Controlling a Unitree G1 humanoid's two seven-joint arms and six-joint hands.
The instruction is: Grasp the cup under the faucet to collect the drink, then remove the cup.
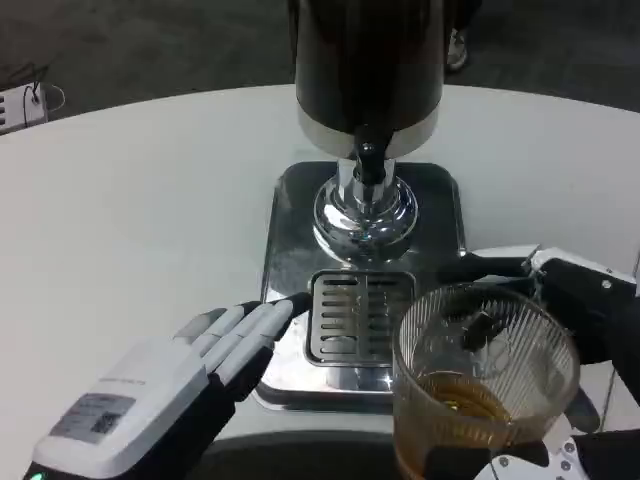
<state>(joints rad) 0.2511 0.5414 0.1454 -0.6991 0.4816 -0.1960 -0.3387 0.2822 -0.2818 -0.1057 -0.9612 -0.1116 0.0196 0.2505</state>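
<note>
A clear ribbed cup [482, 380] with amber drink in its bottom is at the lower right, gripped by my right hand [575, 330], whose fingers wrap around its far side and base. The cup is in front of and to the right of the drip grille [355, 318], away from the black faucet [368, 160] of the dark dispenser [368, 70]. My left hand [165, 385] is held above the table with fingers stretched out, their tips over the left edge of the silver base tray [290, 215]. It holds nothing.
The dispenser stands on a chrome pedestal [365, 212] at the table's middle back. White tabletop [130, 210] spreads to the left and right. A white object with a cable [25, 105] lies at the far left edge.
</note>
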